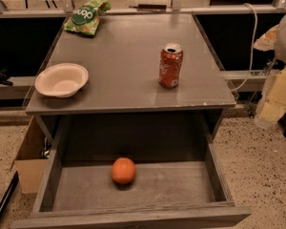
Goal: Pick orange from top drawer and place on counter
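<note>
As the small round orange fruit (123,170) rests mid-floor in the open grey wooden drawer (178,185), I'd come straight down on it, avoiding the front edge of the flat grey surface (119,56) — jaws partly in view and open.

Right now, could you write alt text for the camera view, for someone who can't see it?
An orange lies in the open top drawer below a grey counter holding a white bowl, soda can and green snack bag. The gripper is partly in view at the right edge.

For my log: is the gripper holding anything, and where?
No: gripper open and empty, at the right edge of the view; small round orange fruit lies untouched in grey wooden drawer.
</note>
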`<state>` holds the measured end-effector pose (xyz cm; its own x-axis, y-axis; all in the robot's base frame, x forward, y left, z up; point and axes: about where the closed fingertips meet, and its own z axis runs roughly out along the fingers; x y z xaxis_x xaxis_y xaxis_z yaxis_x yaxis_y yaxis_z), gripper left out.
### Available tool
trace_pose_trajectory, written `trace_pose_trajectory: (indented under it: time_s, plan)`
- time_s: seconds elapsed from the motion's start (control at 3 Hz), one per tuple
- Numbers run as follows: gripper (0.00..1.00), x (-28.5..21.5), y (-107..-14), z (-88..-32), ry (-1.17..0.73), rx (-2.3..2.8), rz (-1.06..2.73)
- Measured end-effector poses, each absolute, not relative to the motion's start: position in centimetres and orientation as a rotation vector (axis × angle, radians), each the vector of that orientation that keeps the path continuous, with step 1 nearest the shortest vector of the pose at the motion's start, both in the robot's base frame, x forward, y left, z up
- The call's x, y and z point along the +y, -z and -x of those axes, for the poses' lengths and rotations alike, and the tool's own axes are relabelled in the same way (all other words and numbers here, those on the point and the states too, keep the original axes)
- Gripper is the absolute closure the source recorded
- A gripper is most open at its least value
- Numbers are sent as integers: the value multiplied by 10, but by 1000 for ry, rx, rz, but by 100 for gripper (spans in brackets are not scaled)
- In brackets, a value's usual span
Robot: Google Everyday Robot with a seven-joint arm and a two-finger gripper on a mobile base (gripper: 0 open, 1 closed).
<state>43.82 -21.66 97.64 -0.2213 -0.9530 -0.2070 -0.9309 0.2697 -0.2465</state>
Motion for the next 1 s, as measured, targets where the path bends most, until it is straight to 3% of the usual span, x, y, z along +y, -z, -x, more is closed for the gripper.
trace_pose_trajectory:
  time_s: [0.33, 1.0]
  plan:
    - [0, -217, -977, -438, 100, 2230, 1723]
    - [0, -213, -991, -432, 293, 2132, 1928]
